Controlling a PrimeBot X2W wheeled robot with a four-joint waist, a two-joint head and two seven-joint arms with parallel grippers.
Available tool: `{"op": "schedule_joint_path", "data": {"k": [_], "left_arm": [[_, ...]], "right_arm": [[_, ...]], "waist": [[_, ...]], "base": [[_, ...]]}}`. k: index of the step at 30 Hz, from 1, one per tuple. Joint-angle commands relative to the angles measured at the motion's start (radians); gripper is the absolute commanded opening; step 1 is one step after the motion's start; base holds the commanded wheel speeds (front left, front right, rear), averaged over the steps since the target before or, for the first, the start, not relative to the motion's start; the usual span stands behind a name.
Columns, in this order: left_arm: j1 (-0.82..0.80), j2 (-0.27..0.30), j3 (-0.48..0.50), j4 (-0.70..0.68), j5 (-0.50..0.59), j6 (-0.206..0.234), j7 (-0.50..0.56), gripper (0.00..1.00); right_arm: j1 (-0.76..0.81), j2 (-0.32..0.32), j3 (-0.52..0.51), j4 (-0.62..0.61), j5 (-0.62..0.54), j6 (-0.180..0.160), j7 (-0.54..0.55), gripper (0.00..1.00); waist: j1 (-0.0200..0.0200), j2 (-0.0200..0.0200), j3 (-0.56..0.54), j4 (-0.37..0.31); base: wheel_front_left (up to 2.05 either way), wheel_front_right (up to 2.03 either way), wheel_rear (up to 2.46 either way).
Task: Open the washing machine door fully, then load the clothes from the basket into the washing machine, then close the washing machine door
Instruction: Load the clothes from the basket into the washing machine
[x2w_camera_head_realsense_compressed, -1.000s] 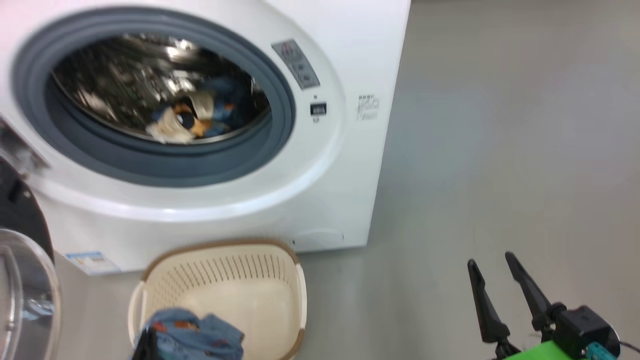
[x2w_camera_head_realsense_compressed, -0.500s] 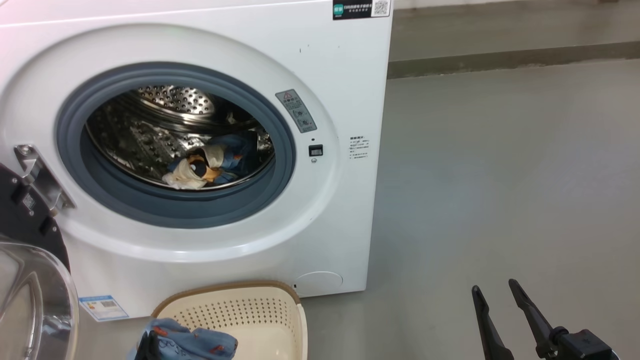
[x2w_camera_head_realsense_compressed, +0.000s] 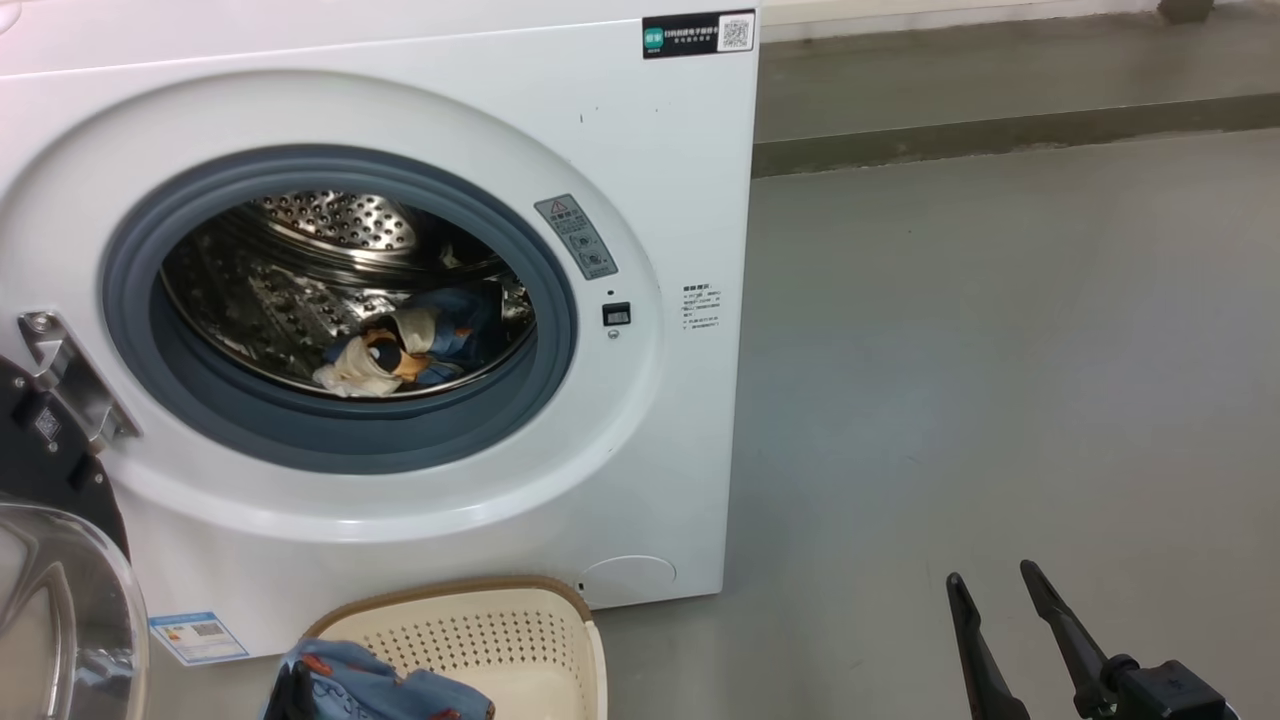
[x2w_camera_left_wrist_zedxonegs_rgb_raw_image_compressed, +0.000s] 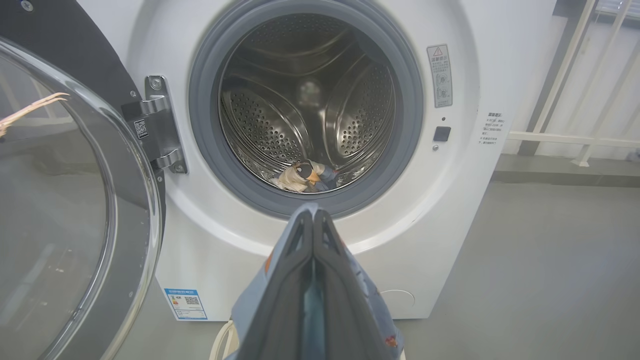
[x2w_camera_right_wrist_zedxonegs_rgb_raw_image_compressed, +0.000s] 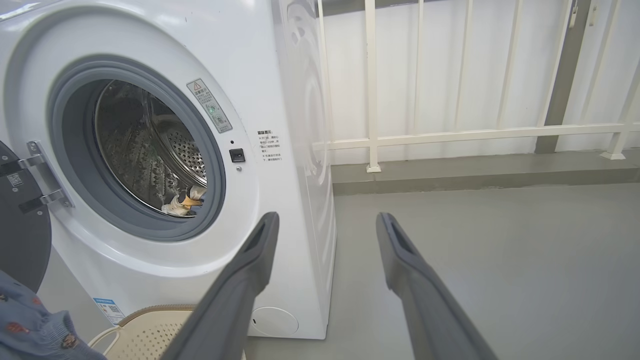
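Observation:
The washing machine (x2w_camera_head_realsense_compressed: 660, 150) stands with its round opening uncovered. The washing machine door (x2w_camera_head_realsense_compressed: 60, 600) hangs swung out at the left on a metal hinge (x2w_camera_head_realsense_compressed: 70, 380), its glass bowl also large in the left wrist view (x2w_camera_left_wrist_zedxonegs_rgb_raw_image_compressed: 60, 200). Some clothes (x2w_camera_head_realsense_compressed: 400, 345) lie at the bottom of the steel drum. My left gripper (x2w_camera_left_wrist_zedxonegs_rgb_raw_image_compressed: 313, 215) is shut on more light blue clothes (x2w_camera_head_realsense_compressed: 390, 690), held just over the basket (x2w_camera_head_realsense_compressed: 520, 630) in front of the opening. My right gripper (x2w_camera_head_realsense_compressed: 990, 580) stands open and empty over the floor, right of the machine (x2w_camera_right_wrist_zedxonegs_rgb_raw_image_compressed: 327, 225).
Grey floor (x2w_camera_head_realsense_compressed: 1000, 350) stretches to the right of the machine. A low step and a white railing (x2w_camera_right_wrist_zedxonegs_rgb_raw_image_compressed: 450, 135) run behind it. A blue label sticker (x2w_camera_head_realsense_compressed: 200, 635) marks the machine's lower left corner, near the basket.
The head camera has tilted up, so the whole picture has slid down. The held clothes sit higher against the basket's rim than before. The right gripper stays open.

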Motion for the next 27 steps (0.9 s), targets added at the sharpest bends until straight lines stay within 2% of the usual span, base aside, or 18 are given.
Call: {"op": "schedule_joint_path", "data": {"k": [1,13,27], "left_arm": [[-0.022,0.005,0.033,-0.035,0.002,-0.001,-0.007,0.0],[-0.082,0.005,0.028,-0.016,-0.028,-0.005,-0.007,0.0],[-0.297,0.021,0.103,0.108,-0.012,-0.052,-0.007,0.0]], "right_arm": [[-0.014,-0.006,0.028,-0.021,0.005,0.002,-0.005,1.0],[-0.031,-0.005,0.034,-0.024,0.008,0.002,-0.005,1.0],[-0.068,-0.003,0.042,-0.028,0.028,0.002,-0.005,1.0]], "waist": [[0.0001,0.0,0.001,-0.001],[0.0001,0.0,0.033,-0.032],[0.0001,0.0,0.122,-0.147]], "base": [[0.0,0.0,0.0],[0.0,0.0,0.0],[0.0,0.0,0.0]]}}
